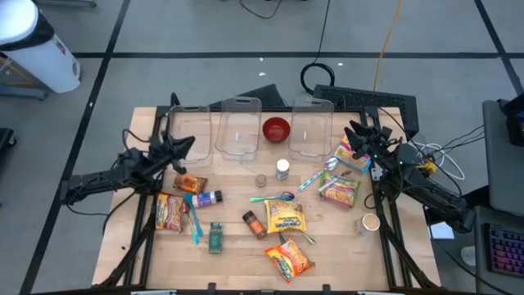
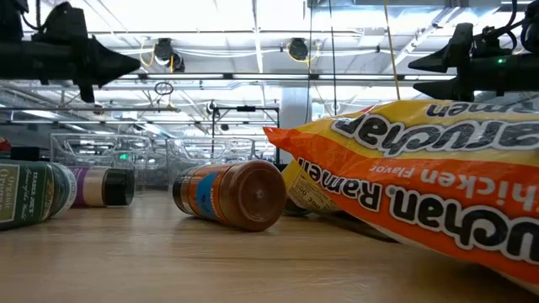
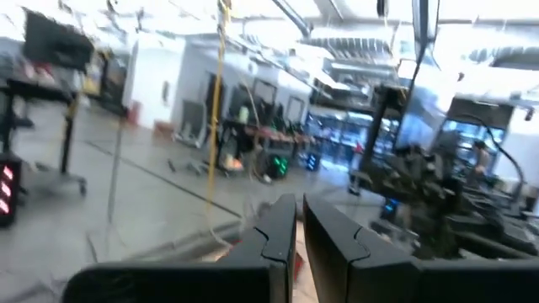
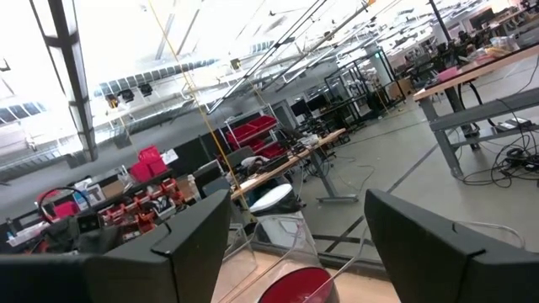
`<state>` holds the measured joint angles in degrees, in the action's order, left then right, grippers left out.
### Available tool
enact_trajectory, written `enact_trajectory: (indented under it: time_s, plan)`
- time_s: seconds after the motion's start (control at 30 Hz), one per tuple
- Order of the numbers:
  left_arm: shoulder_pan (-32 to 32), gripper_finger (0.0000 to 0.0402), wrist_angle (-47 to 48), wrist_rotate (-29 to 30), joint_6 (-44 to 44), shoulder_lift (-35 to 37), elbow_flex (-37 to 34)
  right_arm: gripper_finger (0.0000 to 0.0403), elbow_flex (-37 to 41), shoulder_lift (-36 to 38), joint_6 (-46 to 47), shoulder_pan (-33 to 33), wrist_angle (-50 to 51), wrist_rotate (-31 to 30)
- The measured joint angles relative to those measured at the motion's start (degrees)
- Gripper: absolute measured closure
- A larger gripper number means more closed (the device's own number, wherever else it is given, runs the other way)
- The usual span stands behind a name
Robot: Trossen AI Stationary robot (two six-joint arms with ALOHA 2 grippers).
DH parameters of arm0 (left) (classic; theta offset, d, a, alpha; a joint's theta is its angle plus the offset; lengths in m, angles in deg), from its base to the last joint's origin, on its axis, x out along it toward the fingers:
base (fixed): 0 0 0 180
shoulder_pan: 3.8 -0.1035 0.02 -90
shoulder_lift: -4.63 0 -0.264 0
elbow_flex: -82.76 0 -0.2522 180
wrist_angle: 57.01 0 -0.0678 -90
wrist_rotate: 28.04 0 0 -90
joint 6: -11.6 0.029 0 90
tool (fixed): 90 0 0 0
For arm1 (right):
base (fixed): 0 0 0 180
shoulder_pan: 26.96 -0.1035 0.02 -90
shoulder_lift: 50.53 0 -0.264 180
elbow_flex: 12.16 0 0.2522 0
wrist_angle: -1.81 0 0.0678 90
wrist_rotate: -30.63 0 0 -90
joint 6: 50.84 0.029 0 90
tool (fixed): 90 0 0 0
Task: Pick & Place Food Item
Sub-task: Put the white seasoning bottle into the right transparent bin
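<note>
High view, left gripper (image 1: pixel 190 146): you have it raised over the table's left side, just in front of the leftmost clear bin (image 1: pixel 190 124); fingers together, nothing in them.
High view, right gripper (image 1: pixel 354 135): on the right side near the rightmost clear bin (image 1: pixel 312 125); fingers apart, nothing between them.
High view, food items: all lying on the wooden table (image 1: pixel 237 258). A yellow ramen packet (image 1: pixel 285 218) sits near the middle, an orange ramen packet (image 1: pixel 289 257) near the front edge, another ramen pack (image 1: pixel 169 211) on the left, a green-edged pack (image 1: pixel 339 189) on the right.
High view, other things: red bowl (image 1: pixel 276 129) between the middle bin and the right bin; spice jar (image 1: pixel 254 224) on its side beside the yellow packet.
Low view, foreground: the orange ramen packet (image 2: pixel 421 181) fills the right; the spice jar (image 2: pixel 232 195) lies on its side at centre. Both arms show dark overhead.
Left wrist view, fingers (image 3: pixel 274 240): you see them nearly touching, gripping nothing.
Right wrist view, fingers (image 4: pixel 198 227): spread wide, with the red bowl (image 4: pixel 295 286) below and beyond the gap.
</note>
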<state>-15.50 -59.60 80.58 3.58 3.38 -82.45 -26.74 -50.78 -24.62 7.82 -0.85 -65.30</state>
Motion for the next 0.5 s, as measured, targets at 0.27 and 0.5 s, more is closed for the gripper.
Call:
enact_trajectory:
  time_s: [0.27,0.5]
  plan:
    - [0.0,0.0371,-1.07,3.29,-1.4,-0.5,0.02,0.0138,0.0,0.0,0.05,-0.01,-0.04,-0.02]
    - [0.0,0.0366,-1.12,0.91,-4.89,-3.71,0.02,0.0138,-0.15,-1.4,0.17,0.01,-4.88,4.88]
